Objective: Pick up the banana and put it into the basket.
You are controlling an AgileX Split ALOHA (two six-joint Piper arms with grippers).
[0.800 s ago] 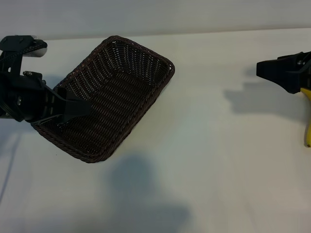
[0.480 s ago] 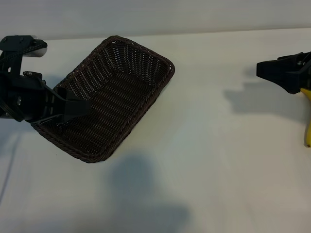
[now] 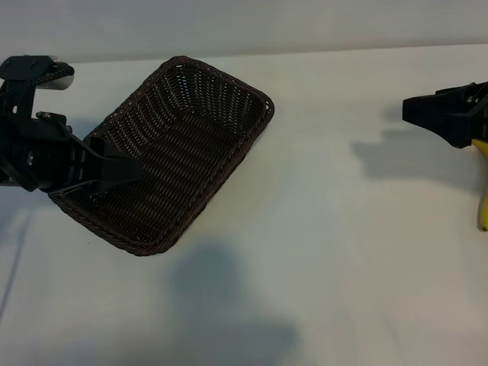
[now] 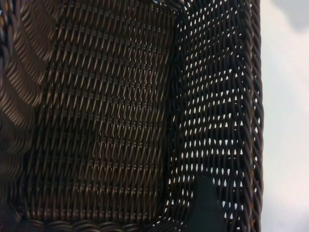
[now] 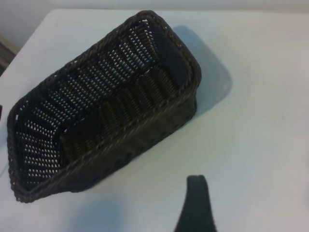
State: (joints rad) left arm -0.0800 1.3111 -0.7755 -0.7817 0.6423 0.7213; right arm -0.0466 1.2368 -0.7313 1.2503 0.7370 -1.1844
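Nothing has moved since a moment ago. The left gripper stays reaching over the basket rim, jaws released. The right gripper hangs at the counter edge, jaws spread; the banana lies just beside it.

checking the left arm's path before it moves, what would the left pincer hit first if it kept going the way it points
The left pincer sits over the near end of the basket, angled down into it. Going straight on, it would most likely meet the woven basket floor first, though exact depth is hard to judge. The basket looks empty.
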